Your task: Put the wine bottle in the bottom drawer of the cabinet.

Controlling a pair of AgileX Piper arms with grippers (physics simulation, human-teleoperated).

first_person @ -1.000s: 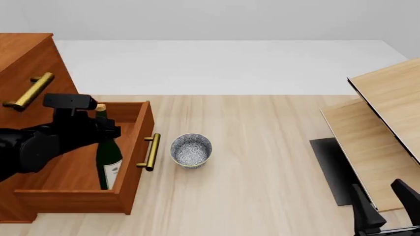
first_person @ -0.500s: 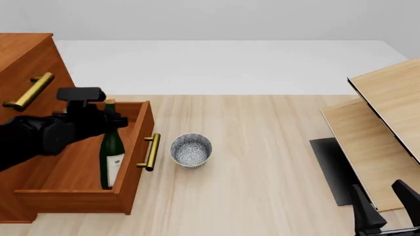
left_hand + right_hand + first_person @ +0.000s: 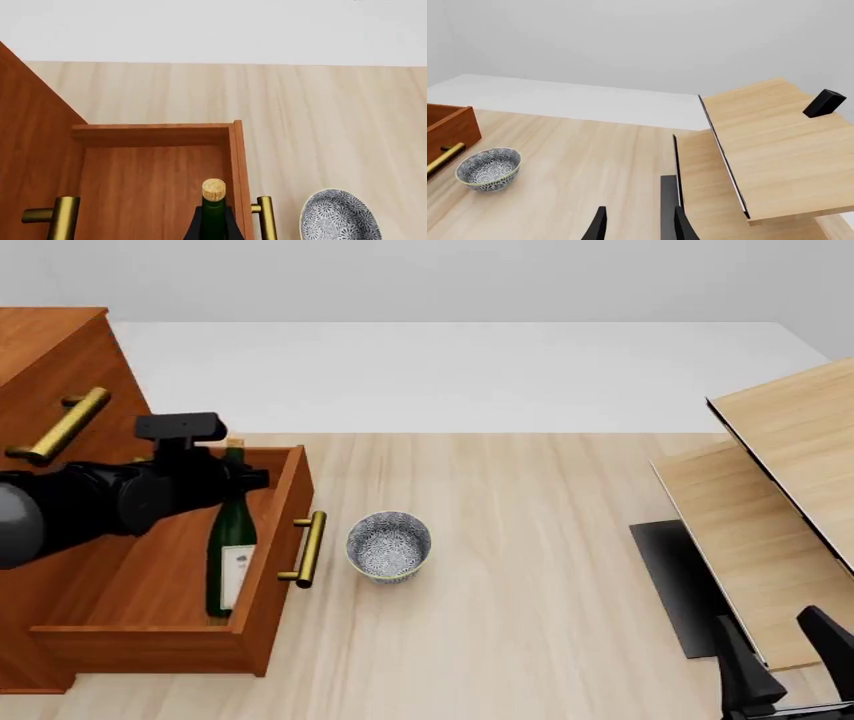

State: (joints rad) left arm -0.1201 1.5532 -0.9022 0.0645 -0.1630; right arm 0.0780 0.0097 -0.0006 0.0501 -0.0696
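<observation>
Wine bottle (image 3: 231,550) in bottom drawer (image 3: 160,640), bowl (image 3: 388,546) right

One wine bottle (image 3: 231,550) stands just under the left gripper (image 3: 238,480); one speckled bowl (image 3: 388,546) sits to its right; two brass handles (image 3: 306,549) show; two grippers.

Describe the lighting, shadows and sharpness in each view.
Front view: flat, even light, only a faint shadow beside the speckled bowl; the left arm's gripper is in view at the bottle's neck. Left wrist view: sharp throughout, the wine bottle cut off by the frame edge, no glare on its glass. Right wrist view: soft light, crisp edges on the pale furniture.
</observation>
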